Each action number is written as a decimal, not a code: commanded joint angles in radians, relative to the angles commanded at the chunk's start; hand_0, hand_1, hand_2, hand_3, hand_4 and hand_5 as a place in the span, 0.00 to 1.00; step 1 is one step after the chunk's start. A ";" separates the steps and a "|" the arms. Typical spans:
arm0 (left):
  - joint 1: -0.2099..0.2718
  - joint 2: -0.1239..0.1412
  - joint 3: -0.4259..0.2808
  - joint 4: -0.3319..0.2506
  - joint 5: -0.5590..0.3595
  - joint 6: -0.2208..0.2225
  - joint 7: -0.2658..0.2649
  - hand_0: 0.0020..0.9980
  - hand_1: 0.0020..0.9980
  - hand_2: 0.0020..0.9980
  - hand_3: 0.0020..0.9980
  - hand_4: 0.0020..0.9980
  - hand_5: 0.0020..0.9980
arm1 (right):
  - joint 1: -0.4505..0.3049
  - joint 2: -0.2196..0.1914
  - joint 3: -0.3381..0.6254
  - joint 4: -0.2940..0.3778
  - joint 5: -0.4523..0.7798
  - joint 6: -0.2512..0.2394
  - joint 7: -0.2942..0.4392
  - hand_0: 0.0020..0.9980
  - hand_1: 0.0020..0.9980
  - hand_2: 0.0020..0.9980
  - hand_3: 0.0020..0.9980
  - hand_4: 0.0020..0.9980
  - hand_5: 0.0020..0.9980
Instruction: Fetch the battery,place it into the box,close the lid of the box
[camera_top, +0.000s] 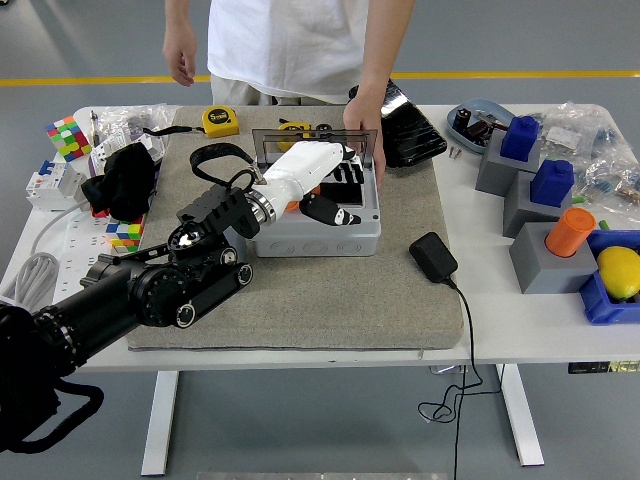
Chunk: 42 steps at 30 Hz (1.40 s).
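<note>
Battery (291, 205) orange, one, under one left hand (322, 190), grip unclear, over one box (318, 228).

The box (318, 225) sits on the mat (300, 290), tape measure (221, 121) behind, adapter (433, 256) right.

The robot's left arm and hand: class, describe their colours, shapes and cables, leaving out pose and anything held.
The left arm is black and bulky, with round joint housings, silver screw caps and a metallic ring at the wrist. A black cable loops above the forearm. The left hand has a smooth white shell, with black fingers.
</note>
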 joint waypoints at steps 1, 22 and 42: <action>0.002 0.000 -0.001 -0.003 0.000 -0.001 -0.002 0.71 0.76 0.79 0.80 1.00 0.30 | 0.000 0.000 0.000 0.000 -0.001 0.000 0.000 0.55 0.60 0.59 0.55 0.93 0.48; 0.181 0.000 -0.203 -0.280 0.031 -0.027 0.018 0.65 0.66 0.68 0.74 1.00 0.32 | -0.006 -0.001 0.013 -0.001 -0.006 0.000 0.001 0.55 0.60 0.59 0.55 0.93 0.48; 0.362 0.206 -0.358 -0.437 0.050 -0.030 0.039 0.54 0.60 0.62 0.71 1.00 0.33 | 0.002 -0.012 0.010 -0.002 -0.011 0.000 0.002 0.55 0.60 0.59 0.55 0.93 0.48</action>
